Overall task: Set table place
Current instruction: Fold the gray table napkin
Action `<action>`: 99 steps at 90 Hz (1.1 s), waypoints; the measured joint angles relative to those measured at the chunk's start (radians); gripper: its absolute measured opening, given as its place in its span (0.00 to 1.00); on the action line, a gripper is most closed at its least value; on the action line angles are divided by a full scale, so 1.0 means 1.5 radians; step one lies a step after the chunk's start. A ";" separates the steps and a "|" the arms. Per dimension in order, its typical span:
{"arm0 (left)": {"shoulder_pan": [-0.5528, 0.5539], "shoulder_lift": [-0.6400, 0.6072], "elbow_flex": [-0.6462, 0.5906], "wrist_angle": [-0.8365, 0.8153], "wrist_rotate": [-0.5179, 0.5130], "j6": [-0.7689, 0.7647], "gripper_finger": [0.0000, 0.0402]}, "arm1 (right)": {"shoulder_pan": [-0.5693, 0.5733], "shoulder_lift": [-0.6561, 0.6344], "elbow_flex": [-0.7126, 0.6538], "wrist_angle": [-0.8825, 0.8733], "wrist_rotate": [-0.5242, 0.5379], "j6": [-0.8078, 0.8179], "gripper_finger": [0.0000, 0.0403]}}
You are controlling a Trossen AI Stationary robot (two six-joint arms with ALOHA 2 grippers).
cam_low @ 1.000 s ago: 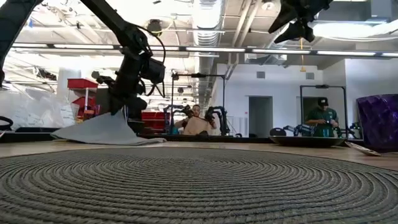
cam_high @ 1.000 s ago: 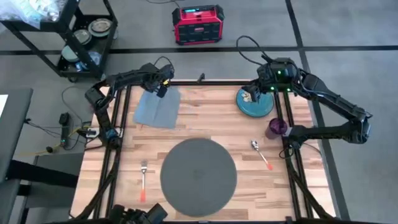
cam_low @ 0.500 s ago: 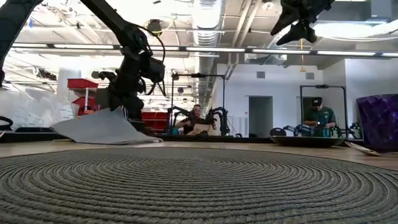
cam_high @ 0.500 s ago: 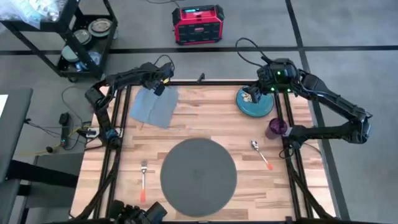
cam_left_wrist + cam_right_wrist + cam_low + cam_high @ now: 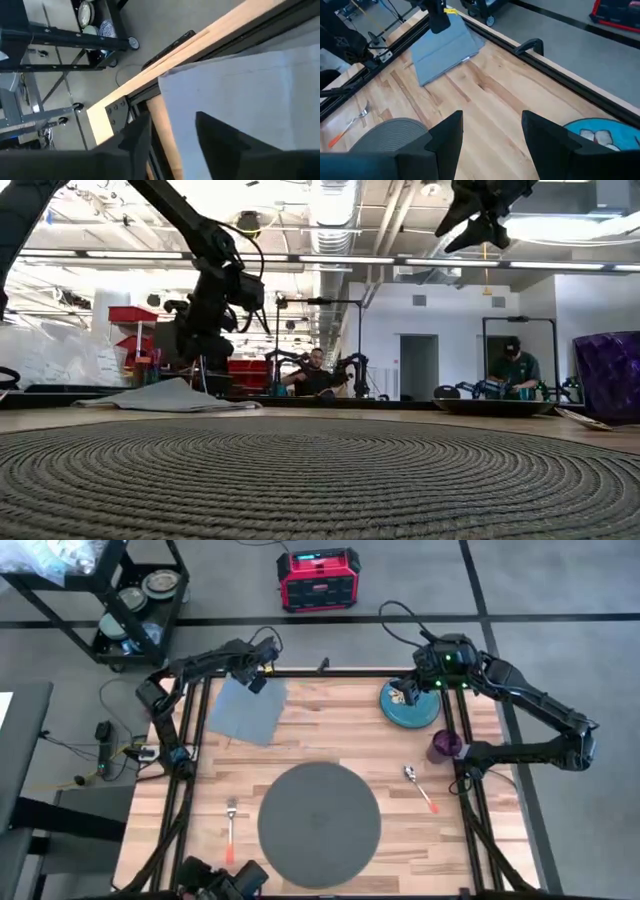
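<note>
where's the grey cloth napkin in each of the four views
High view: the rectangular grey cloth napkin lies at the table's far left corner, under the left gripper.
Low view: a flat grey heap left of centre, beyond the round dark grey placemat.
Left wrist view: fills the frame's right.
Right wrist view: upper left.
Shared landmark: the left gripper above it.

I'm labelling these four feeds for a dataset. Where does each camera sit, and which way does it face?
High view: overhead, looking straight down on the table, showing both arms, the napkin and the round placemat.
Low view: at tabletop height, looking level across the placemat into the room; the arms hang in from above.
Left wrist view: on the left arm, facing the napkin past its open fingers.
Right wrist view: on the right arm, facing across the table past the right gripper, open.
Shared: the napkin appears in both wrist views.
</note>
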 joint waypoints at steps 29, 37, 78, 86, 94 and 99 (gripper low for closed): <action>-0.059 0.000 -0.042 0.092 0.259 -0.027 0.06 | 0.000 0.000 0.000 -0.002 0.000 0.000 0.47; -0.066 0.000 -0.065 0.095 0.261 -0.035 0.01 | 0.000 0.000 0.000 -0.003 0.000 0.000 0.47; -0.143 0.000 -0.155 0.173 0.350 -0.100 0.00 | -0.001 0.000 0.000 0.000 0.000 0.000 0.47; -0.169 0.000 -0.155 0.221 0.386 -0.132 0.00 | -0.001 0.000 0.000 0.004 0.000 -0.001 0.47; -0.194 0.000 -0.155 0.289 0.436 -0.171 0.00 | -0.001 0.000 0.000 0.013 0.000 -0.001 0.47; -0.211 0.000 -0.155 0.334 0.456 -0.197 0.00 | -0.001 0.000 0.000 0.019 0.000 -0.001 0.47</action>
